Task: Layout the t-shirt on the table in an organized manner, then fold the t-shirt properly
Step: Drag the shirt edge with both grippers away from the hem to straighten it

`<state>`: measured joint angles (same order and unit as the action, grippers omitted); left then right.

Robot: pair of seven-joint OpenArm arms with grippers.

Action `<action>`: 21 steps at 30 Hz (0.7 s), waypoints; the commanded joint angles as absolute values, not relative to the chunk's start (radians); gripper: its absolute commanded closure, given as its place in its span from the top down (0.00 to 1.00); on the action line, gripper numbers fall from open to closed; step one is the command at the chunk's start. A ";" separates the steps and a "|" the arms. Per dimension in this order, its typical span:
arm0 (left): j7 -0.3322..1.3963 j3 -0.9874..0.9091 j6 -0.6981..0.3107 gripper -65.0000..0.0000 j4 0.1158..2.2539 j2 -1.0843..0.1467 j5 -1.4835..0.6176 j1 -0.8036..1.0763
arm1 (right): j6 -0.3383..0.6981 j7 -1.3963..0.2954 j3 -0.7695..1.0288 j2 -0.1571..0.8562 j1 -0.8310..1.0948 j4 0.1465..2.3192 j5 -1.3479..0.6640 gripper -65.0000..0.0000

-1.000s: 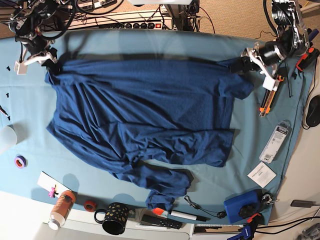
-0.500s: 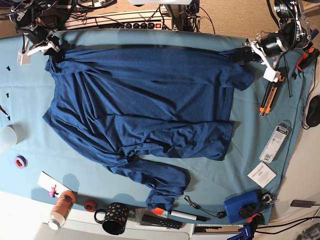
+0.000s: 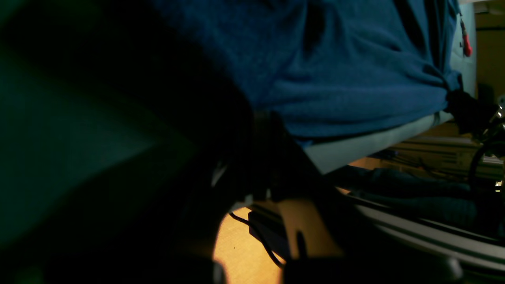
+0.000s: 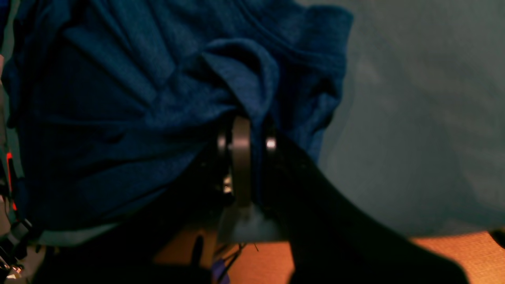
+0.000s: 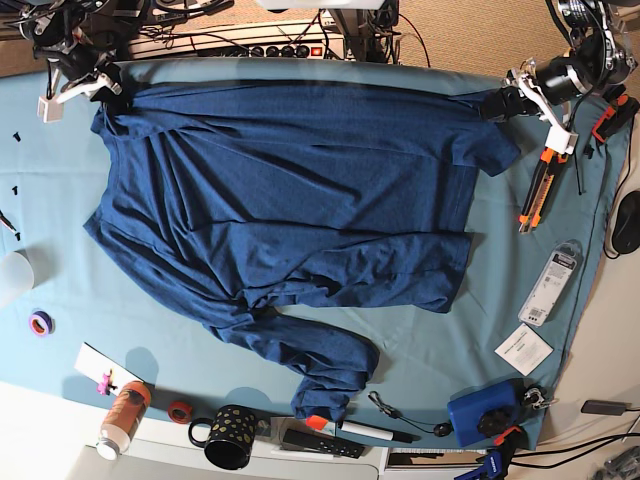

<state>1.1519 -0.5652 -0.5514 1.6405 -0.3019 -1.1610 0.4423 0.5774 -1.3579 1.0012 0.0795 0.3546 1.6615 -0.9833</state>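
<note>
The navy t-shirt (image 5: 290,200) lies spread across the teal table (image 5: 500,300), its far edge stretched taut along the table's back edge. A wrinkled part trails toward the front edge. My left gripper (image 5: 505,103) is shut on the shirt's far right corner. My right gripper (image 5: 108,88) is shut on the far left corner. In the right wrist view, the fingers (image 4: 241,142) pinch a bunched fold of the t-shirt (image 4: 118,118). The left wrist view is dark, with the t-shirt (image 3: 335,79) running off to the other gripper.
An orange utility knife (image 5: 537,190), a white package (image 5: 553,282) and a paper label (image 5: 523,349) lie at the right. A blue box (image 5: 482,412), marker (image 5: 365,431), black mug (image 5: 228,436), bottle (image 5: 124,416) and tape rolls (image 5: 40,322) line the front and left.
Both grippers have moved toward the table's back edge, dragging the shirt's far edge with them. The fabric now lies flatter and more stretched.
</note>
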 commanded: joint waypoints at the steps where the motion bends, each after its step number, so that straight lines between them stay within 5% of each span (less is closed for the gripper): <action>1: 1.137 -0.579 -0.552 0.00 1.654 -0.318 -1.172 0.450 | 0.580 -1.346 1.010 0.096 0.369 1.678 -0.984 0.00; 12: 1.137 -0.579 -0.575 0.00 1.654 -0.318 -1.171 0.449 | 0.608 -1.343 1.010 0.097 0.377 1.678 -0.984 0.00; 13: 1.137 -0.579 -0.584 0.01 1.654 -0.318 -1.171 0.449 | 0.617 -1.346 1.010 0.097 0.377 1.678 -0.983 0.00; 14: 1.137 -0.579 -0.586 0.15 1.654 -0.318 -1.171 0.449 | 0.622 -1.347 1.010 0.097 0.377 1.678 -0.983 0.01; 17: 1.137 -0.579 -0.585 0.49 1.654 -0.319 -1.168 0.449 | 0.625 -1.345 1.010 0.097 0.377 1.678 -0.982 0.39; 21: 1.124 -0.579 -0.585 0.52 1.654 -0.318 -1.129 0.449 | 0.624 -1.325 1.010 0.097 0.377 1.678 -0.973 0.47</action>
<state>1.1213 -0.5732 -0.5896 1.6440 -0.3054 -1.1595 0.4450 0.6262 -1.3308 1.0035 0.0830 0.3714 1.6657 -0.9920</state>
